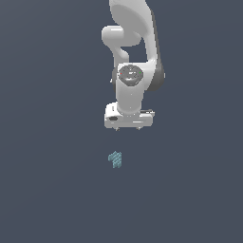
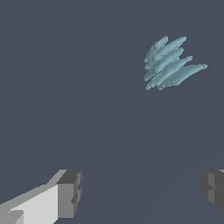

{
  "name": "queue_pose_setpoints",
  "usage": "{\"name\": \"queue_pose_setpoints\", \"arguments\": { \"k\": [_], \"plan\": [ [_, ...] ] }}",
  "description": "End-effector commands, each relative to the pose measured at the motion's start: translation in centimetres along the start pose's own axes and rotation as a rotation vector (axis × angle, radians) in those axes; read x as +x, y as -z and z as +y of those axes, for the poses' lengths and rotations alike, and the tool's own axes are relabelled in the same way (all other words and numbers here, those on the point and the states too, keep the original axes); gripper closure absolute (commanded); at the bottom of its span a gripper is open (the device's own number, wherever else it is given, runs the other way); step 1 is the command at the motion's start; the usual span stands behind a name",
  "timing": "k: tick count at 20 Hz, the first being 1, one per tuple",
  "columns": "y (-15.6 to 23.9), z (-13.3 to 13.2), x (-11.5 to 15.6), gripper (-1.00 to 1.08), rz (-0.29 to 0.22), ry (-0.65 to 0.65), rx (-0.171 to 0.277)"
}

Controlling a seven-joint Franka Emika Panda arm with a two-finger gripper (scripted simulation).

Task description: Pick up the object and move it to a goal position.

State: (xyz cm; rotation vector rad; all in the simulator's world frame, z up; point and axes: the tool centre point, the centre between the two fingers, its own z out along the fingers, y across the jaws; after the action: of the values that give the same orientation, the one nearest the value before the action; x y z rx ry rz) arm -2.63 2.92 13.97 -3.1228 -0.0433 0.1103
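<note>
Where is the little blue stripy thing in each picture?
Exterior view: the teal object lies on the dark floor, below the white gripper in the picture.
Wrist view: the same object lies ahead of the open fingers, outside the gap.
Shared landmark: the gripper.

background: plain dark slate-blue (image 1: 47,118) | light: even, flat
</note>
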Motion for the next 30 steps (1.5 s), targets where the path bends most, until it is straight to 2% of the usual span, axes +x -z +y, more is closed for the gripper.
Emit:
{"name": "queue_pose_setpoints", "arguments": {
  "k": [1,10,15,22,30],
  "plan": [
    [0.0,0.0,0.0,-0.92,0.0,0.0,0.0],
    [1.1,-1.8,0.4,-0.92,0.017,0.041,0.017],
    [1.0,-1.7,0.5,-0.92,0.016,0.04,0.016],
    [0.6,-0.9,2.0,-0.92,0.024,0.036,0.014],
    [-0.8,1.6,5.6,-0.92,0.041,0.025,0.005]
  ]
}}
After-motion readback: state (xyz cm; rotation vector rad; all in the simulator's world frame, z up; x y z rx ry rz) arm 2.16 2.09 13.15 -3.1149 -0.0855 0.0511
